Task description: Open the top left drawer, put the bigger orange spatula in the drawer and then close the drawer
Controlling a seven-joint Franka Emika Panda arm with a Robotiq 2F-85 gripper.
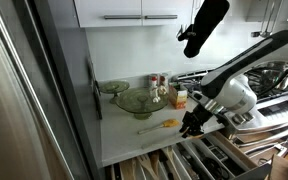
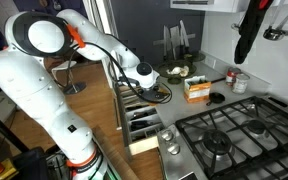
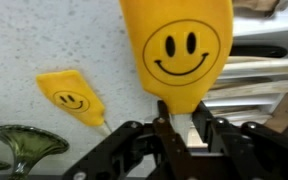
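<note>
Bigger orange spatula (image 3: 179,45) held in the gripper (image 3: 180,128), at the open top left drawer (image 2: 139,122).

Exterior view: the arm reaches in from the right and the gripper (image 1: 194,122) hangs low at the counter's near edge, over the pulled-out drawer (image 1: 209,158). A slimmer spatula (image 1: 164,125) lies flat on the white counter (image 1: 119,140) just left of it, with glass bowls (image 1: 134,100) farther back. Exterior view: the gripper (image 2: 149,80) sits above the drawer's divided interior; a small carton (image 2: 196,90) stands to the right, near the stove (image 2: 229,135). The held spatula is too small to make out here. Wrist view: the fingers (image 3: 144,140) are clamped on the spatula's neck, and its smiley-faced head points away. The slimmer spatula (image 3: 69,98) lies on the counter to the left, apart from it.
</note>
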